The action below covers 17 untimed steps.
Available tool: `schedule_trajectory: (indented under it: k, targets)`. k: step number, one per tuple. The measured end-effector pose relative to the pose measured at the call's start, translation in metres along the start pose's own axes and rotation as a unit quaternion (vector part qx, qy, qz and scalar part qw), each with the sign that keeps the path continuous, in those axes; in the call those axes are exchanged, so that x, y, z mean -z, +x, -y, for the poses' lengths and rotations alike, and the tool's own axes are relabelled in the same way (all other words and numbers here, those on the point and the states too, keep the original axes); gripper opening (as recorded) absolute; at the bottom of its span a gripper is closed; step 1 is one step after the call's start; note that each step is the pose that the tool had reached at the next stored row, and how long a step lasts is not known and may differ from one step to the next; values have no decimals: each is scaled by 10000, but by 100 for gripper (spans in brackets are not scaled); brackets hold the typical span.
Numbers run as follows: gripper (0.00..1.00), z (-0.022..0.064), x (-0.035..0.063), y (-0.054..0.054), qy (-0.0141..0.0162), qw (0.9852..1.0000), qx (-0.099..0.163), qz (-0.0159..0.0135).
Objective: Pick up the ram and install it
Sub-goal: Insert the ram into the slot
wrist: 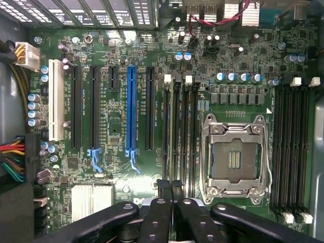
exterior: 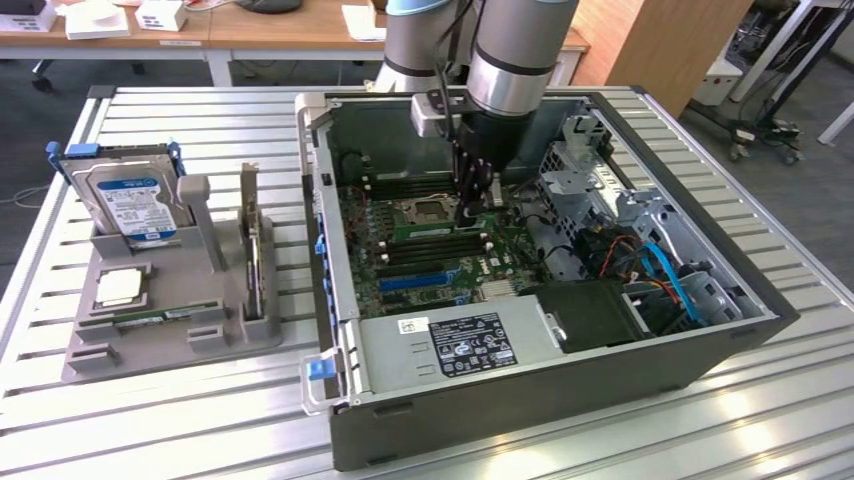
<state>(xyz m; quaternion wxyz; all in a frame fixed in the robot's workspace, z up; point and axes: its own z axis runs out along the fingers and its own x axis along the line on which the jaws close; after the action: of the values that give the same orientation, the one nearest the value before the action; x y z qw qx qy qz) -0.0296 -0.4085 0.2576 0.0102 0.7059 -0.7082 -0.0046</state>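
One ram [exterior: 163,317] stick, green with a pale label, lies on its long edge in a low channel at the front of a grey holder [exterior: 134,352]. The holder stands on the slatted table [exterior: 160,430], to the exterior view's left of the open computer case [exterior: 534,400]. Just behind the ram, a square chip [exterior: 120,288] rests in a pocket of the holder. Further back, a hard drive [exterior: 134,205] stands upright, and a dark expansion card [exterior: 250,240] stands on edge beside it. The ram is well apart from the gripper [exterior: 470,205] and nothing touches it. The arm [exterior: 514,50] reaches down into the case and holds the gripper low over the motherboard [wrist: 116,136], beside the processor socket [wrist: 234,159]. The gripper's black fingers [wrist: 163,188] are clenched together with nothing visible between them. Their tips sit over one end of the bank of black memory slots [wrist: 186,126] next to the socket. A thin pale-green strip [wrist: 171,126] runs along one of these slots, in line with the fingertips. Whether it is a seated stick or bare board cannot be told. On the far side of that bank from the socket stands a blue slot [wrist: 132,109] among long black ones. A grey power supply [exterior: 454,345] with a label fills the near corner of the case.
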Motion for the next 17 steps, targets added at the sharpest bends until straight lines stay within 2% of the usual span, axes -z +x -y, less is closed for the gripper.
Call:
schedule_trajectory:
  k: [17]
  targets:
    - [11,3,-53,13,1,10000,1,1]
